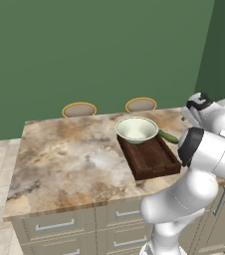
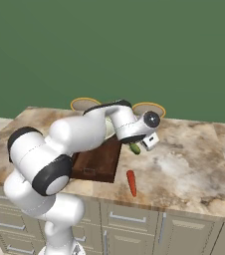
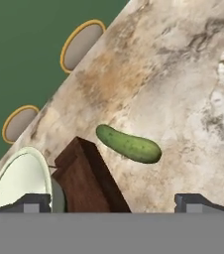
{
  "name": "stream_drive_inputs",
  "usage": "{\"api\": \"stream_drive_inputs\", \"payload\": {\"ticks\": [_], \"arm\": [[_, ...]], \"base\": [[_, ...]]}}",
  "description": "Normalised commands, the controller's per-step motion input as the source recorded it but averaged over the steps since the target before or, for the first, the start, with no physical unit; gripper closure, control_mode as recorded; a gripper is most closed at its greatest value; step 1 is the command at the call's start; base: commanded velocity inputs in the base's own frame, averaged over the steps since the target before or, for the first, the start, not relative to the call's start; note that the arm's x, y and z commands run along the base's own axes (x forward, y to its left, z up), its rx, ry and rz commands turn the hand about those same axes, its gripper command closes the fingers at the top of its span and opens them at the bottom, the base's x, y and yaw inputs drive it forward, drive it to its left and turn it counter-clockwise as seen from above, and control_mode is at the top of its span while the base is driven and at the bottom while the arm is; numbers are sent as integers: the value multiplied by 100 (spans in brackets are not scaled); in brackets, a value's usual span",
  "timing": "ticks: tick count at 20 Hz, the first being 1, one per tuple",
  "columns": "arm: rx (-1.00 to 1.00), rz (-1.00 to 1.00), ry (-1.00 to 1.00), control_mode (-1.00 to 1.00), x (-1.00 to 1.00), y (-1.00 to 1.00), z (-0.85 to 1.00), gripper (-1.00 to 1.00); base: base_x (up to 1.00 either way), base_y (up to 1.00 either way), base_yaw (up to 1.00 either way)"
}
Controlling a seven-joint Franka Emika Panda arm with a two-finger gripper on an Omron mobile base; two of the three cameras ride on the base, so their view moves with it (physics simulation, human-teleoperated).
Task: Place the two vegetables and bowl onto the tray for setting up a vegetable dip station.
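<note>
The pale cream-green bowl (image 1: pixel 136 129) rests on the far end of the dark brown wooden tray (image 1: pixel 152 159). To the tray's right the dark green cucumber (image 3: pixel 129 144) lies on the marble counter, near the tray's corner (image 3: pixel 86 178). My gripper (image 3: pixel 113 203) hovers over it, open, with nothing between its fingertips (image 3: pixel 32 202). In the right base view the hand hangs just above the cucumber (image 2: pixel 135 148), and the arm hides most of the bowl. The orange-red carrot (image 2: pixel 131 183) lies nearer the counter's front edge, right of the tray (image 2: pixel 97 164).
Two yellow-rimmed stool seats (image 1: pixel 78 109) (image 1: pixel 141 104) stand behind the counter's far edge. The marble counter (image 1: pixel 64 154) stretches wide to the left of the tray. A green wall is behind; drawers run under the front edge.
</note>
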Motion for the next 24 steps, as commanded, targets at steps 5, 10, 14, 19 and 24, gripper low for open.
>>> {"api": "stream_drive_inputs", "payload": {"ticks": [5,10,14,19,24], "arm": [[-22,26,-8,-100,-7,-14,0,-100],[-29,24,-5,-100,-5,0,0,-100],[-31,21,0,-100,0,0,0,-100],[-26,17,0,-100,0,0,1,-100],[-21,15,0,-100,0,0,1,-100]], "base": [[0,0,0],[0,0,0],[0,0,0],[0,0,0],[0,0,0]]}}
